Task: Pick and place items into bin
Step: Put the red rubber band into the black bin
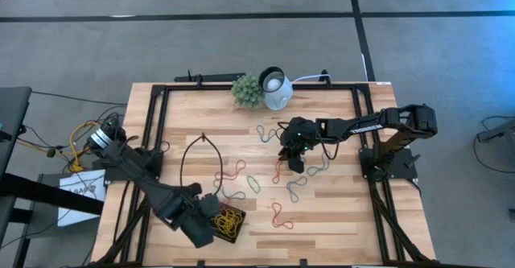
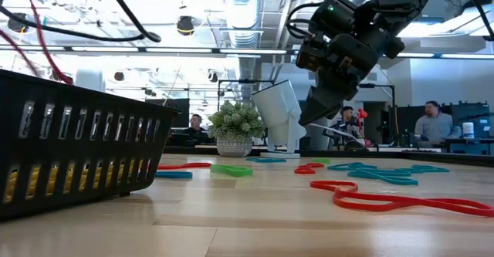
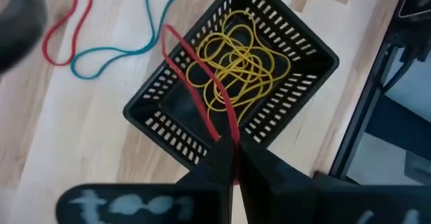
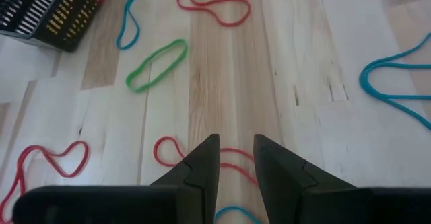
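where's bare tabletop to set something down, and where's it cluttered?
Free: the strip in front of the right arm's base, beyond the red band, and the corner left of the plant ball. Crowded: the middle, bands scattered from under the right gripper to the bin, where the left gripper hovers.

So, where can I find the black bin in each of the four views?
High view: the bin sits near the table's front edge, by the left gripper.
Low view: its slotted wall fills the left.
Left wrist view: centre, yellow bands inside.
Right wrist view: top-left corner.
Shared landmark: those yellow bands.
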